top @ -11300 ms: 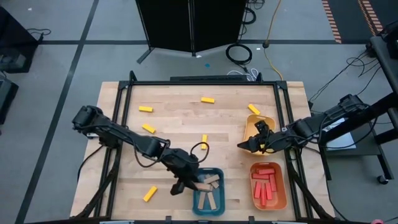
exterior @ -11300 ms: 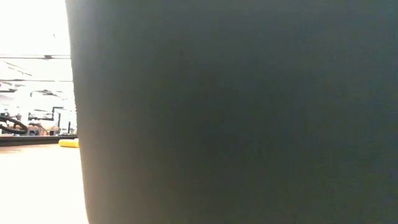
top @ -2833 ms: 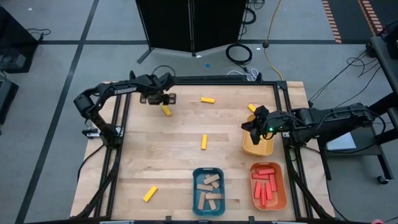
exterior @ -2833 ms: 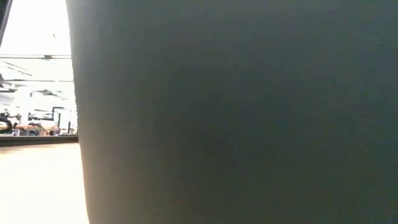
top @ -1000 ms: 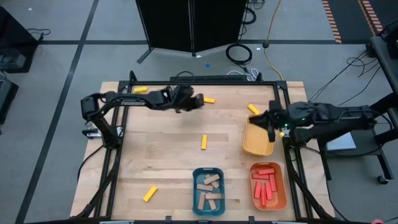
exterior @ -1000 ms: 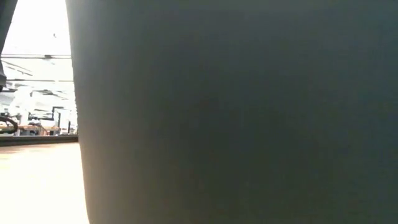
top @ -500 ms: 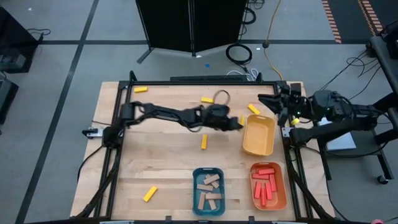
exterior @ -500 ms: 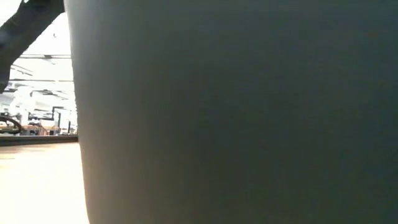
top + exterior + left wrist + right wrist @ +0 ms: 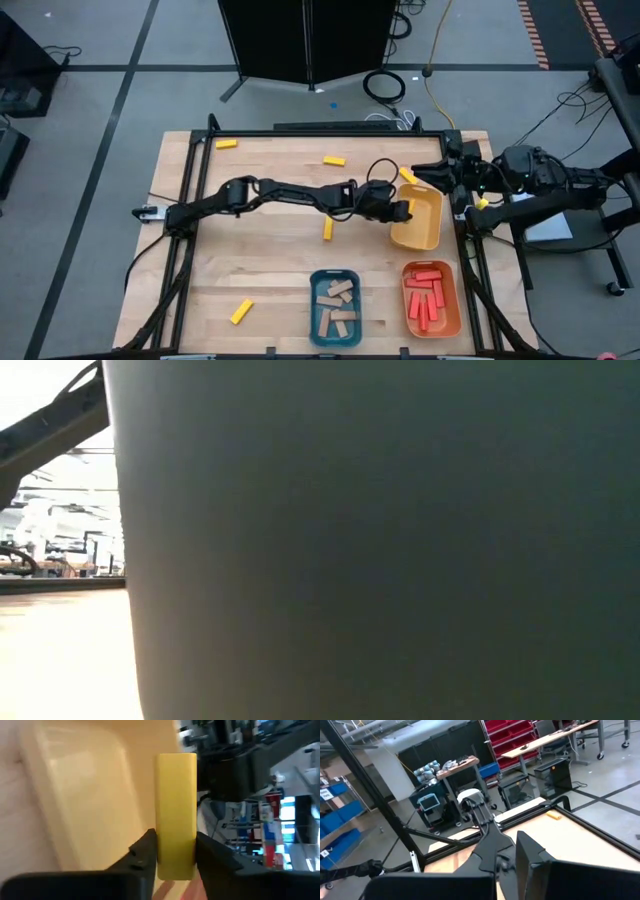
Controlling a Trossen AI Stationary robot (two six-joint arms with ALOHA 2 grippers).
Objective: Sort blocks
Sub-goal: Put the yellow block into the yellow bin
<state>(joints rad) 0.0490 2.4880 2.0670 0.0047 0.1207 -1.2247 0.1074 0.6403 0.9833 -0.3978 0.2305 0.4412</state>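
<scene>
My left arm reaches across the table, and my left gripper (image 9: 399, 210) is shut on a yellow block (image 9: 176, 815) at the left rim of the yellow tray (image 9: 420, 225). My right gripper (image 9: 418, 170) is shut on nothing near the tray's far end, next to a loose yellow block (image 9: 407, 176). More yellow blocks lie flat on the table: far left (image 9: 227, 143), far middle (image 9: 333, 160), centre (image 9: 327, 228) and near left (image 9: 241, 311). The low view is almost wholly blocked by a dark surface. My left gripper pinches the yellow block's two long sides near one end (image 9: 175, 862) between its two fingers. The fingers (image 9: 145, 851) come from the table's left and lie across the block, which sticks out to one side of them. The block is clear of the table, over the yellow tray (image 9: 85, 790).
A blue tray (image 9: 318, 315) with tan blocks and an orange tray (image 9: 452, 298) with red blocks stand at the near edge. A black frame (image 9: 330, 127) runs round the table. Bare wood lies on the left half.
My left gripper has swept from the table's far middle toward the right edge and a little nearer, carrying the yellow block to the yellow tray's left rim. My right gripper has drawn back from over the tray toward the far edge.
</scene>
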